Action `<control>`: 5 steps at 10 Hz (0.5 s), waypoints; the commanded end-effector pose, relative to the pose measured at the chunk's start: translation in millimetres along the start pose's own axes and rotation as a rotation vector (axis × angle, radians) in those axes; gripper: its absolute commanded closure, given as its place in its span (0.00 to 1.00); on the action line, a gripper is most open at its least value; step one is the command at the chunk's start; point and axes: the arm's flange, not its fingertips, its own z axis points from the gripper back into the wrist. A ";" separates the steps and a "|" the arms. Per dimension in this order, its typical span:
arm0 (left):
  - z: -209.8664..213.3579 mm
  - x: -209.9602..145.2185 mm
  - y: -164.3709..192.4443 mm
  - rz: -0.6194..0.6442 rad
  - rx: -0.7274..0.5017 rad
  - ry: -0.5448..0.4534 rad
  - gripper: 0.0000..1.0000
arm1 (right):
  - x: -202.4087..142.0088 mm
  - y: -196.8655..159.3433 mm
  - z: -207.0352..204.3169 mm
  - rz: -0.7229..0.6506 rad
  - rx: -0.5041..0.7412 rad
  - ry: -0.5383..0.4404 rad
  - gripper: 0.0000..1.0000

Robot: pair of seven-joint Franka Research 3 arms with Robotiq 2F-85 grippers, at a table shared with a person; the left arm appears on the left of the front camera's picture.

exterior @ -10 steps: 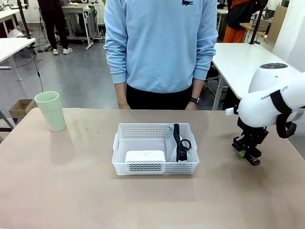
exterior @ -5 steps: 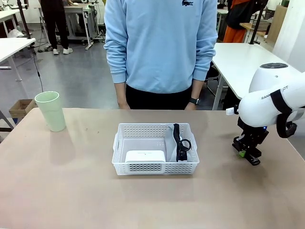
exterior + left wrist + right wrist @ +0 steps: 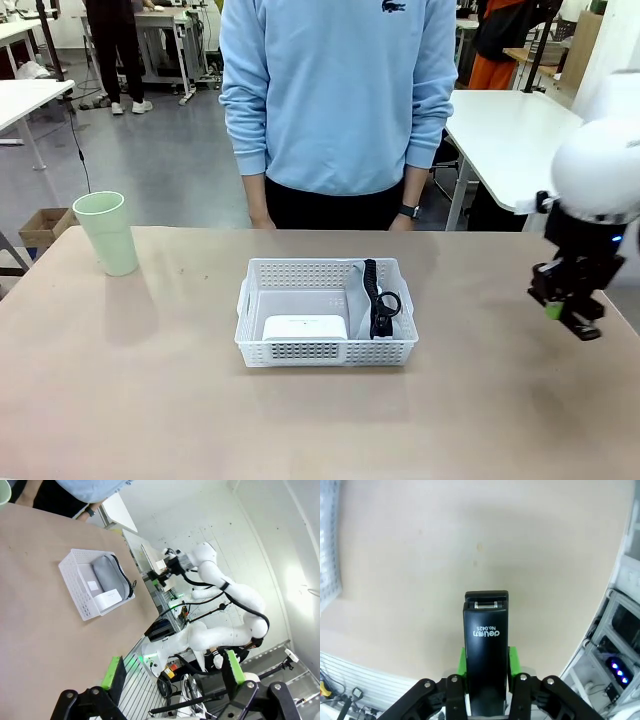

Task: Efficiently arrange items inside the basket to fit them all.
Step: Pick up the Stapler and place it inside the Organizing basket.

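1. The right gripper is clamped on the black stapler, green pads on its two long sides at the rear end. The nose projects forward over the bare table, well apart from the basket.
2. Handling, as a judgement: the stapler is rigid, dense for its size and smooth-skinned. The side grip is sound. The hinged top could flex if pressed from above, so lay it flat rather than drop it.
3. Legible print on the stapler top, seen inverted: "deli" and "No.0425".
4. The left gripper is spread wide and holds nothing, hanging over the table's near side.
5. In the basket, the white screen device lies flat against the near wall. It is stiff and probably fragile on its face. Its small mark is too fine to read.
6. The grey pouch fills the right portion, black strap on top. It looks soft and compressible. No lettering can be read.
7. The pale green cup stands upright at far left, well apart from the basket. It is likely light, and is best taken by the wall near the rim.
8. The person stands at the far edge. The chest emblem shows no readable wording
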 end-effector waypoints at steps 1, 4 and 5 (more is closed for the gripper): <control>-1.4 -0.3 -3.0 -0.001 -0.020 -0.018 0.00 | -31.9 7.4 8.7 -0.093 0.013 -0.077 1.00; -1.4 -0.3 -3.0 -0.001 -0.020 -0.018 0.00 | -22.3 1.6 15.6 -0.041 0.000 -0.028 1.00; -1.4 -0.3 -3.0 -0.001 -0.020 -0.018 0.00 | -22.3 1.6 15.6 -0.041 0.000 -0.028 1.00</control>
